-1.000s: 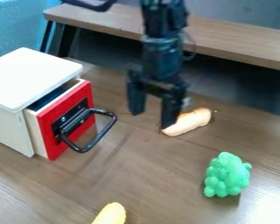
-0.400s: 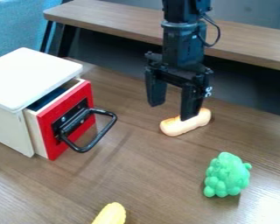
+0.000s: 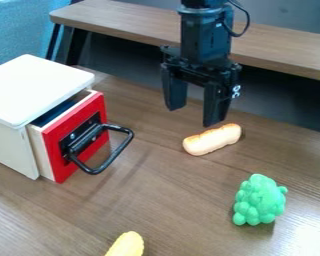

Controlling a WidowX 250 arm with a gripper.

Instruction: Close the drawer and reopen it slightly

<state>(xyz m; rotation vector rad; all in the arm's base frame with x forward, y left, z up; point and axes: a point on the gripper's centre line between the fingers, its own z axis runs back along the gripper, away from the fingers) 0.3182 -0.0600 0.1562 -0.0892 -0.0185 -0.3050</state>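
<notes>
Brown wood-grain tabletop [image 3: 163, 200] is backed by a wooden bench [image 3: 283, 47] across twelve o'clock in the camera view, with blue fabric [image 3: 22, 30] seen at ten. Toward one o'clock, the black gripper [image 3: 193, 116] is held above the table, released, its two fingers spread apart. At nine o'clock, the red-fronted drawer [image 3: 89, 112] is left partly open in its white-topped cabinet [image 3: 32, 87] (a black loop handle [image 3: 112, 157] is fitted to it). A bread roll [image 3: 213, 140] is seen near three o'clock, green toy grapes [image 3: 259, 200] between four and five, and a yellow toy [image 3: 127, 245] just past six.
</notes>
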